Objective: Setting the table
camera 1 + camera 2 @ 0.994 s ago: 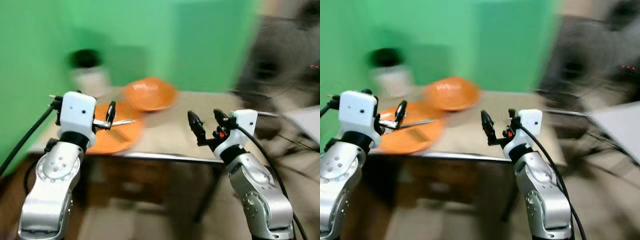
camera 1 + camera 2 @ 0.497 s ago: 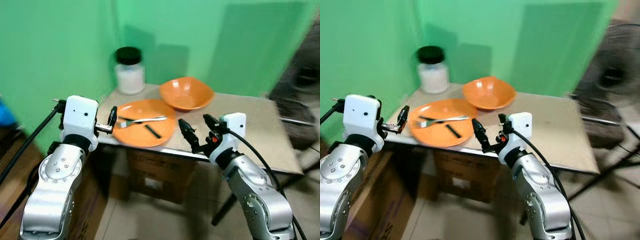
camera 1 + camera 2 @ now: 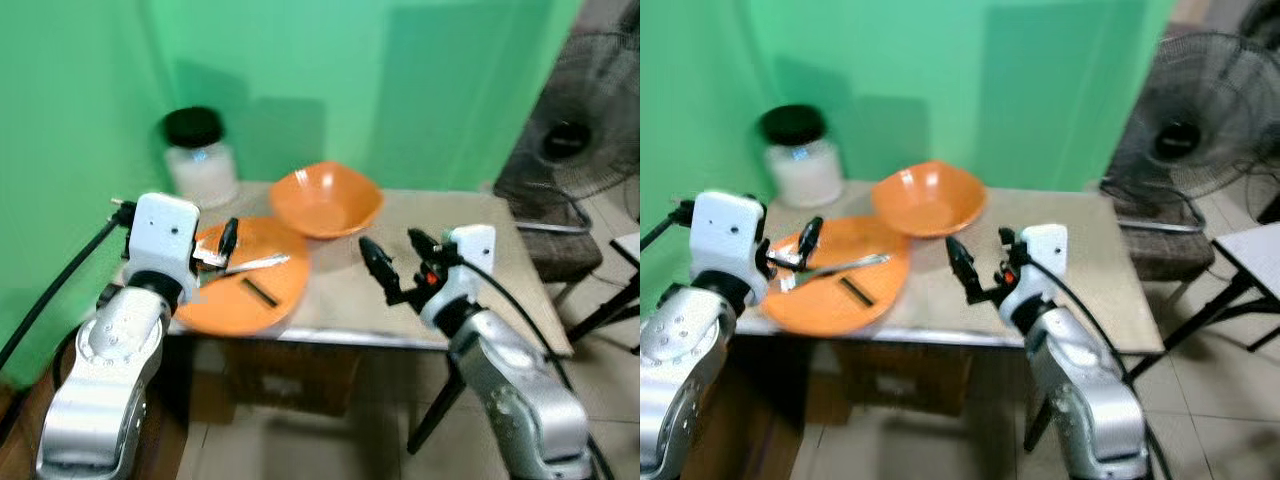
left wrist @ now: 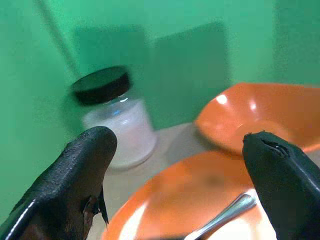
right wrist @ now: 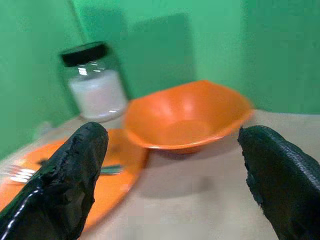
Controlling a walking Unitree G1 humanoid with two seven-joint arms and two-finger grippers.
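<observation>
A: Left eye view: where's the flat round orange plate?
B: On the beige table, a silver fork on it, beside the orange bowl.
A: Grippers?
B: Left gripper and right gripper both hover spread apart, empty.

Desk against green wall. Orange plate with fork is seen beside orange bowl; jar behind. Both claws, left and right, are held spread above desk.
</observation>
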